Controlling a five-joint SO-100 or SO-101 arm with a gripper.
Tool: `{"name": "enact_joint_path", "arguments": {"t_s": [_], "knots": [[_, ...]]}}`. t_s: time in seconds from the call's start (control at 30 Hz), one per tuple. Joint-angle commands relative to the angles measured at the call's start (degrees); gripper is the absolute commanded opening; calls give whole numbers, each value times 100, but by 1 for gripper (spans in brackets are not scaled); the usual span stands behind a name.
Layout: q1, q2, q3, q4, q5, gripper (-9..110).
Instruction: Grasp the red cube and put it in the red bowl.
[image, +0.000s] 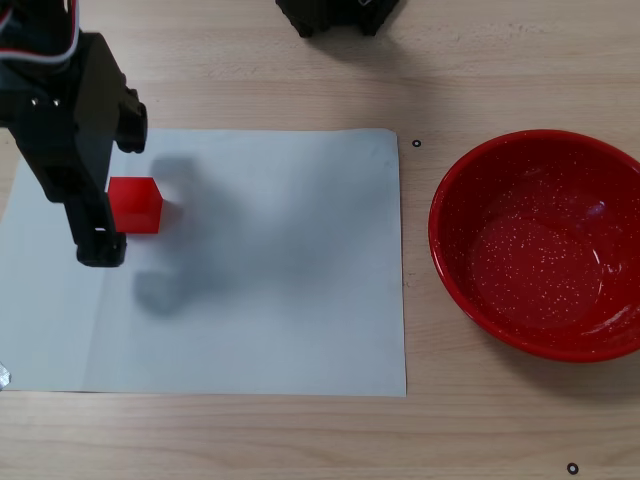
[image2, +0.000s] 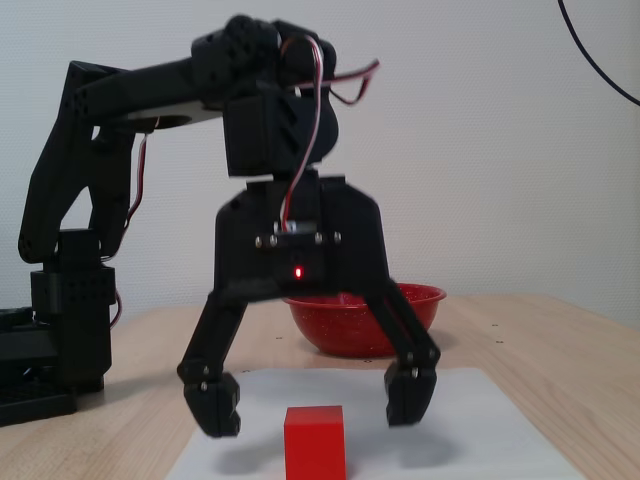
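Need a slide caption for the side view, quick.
Open gripper straddles the red cube on paper; red bowl waits behind.

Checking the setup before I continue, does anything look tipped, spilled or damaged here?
Nothing stands out. The small matte red cube sits flat on the white paper sheet, the glossy speckled red bowl is upright and empty, and the black gripper hangs over the cube, jaws open.

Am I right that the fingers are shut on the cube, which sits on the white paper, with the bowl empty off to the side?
Not quite: the fingers are spread wide, one on each side of the cube, not touching it, as the fixed view from the front shows. The rest holds: the cube sits on the white paper, and the bowl is empty.
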Motion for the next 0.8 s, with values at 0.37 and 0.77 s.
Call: {"name": "enact_joint_path", "arguments": {"t_s": [0.37,0.77], "knots": [[167,114,-729,-114,-88,55],[193,62,-747,-114,-88,51]]}}
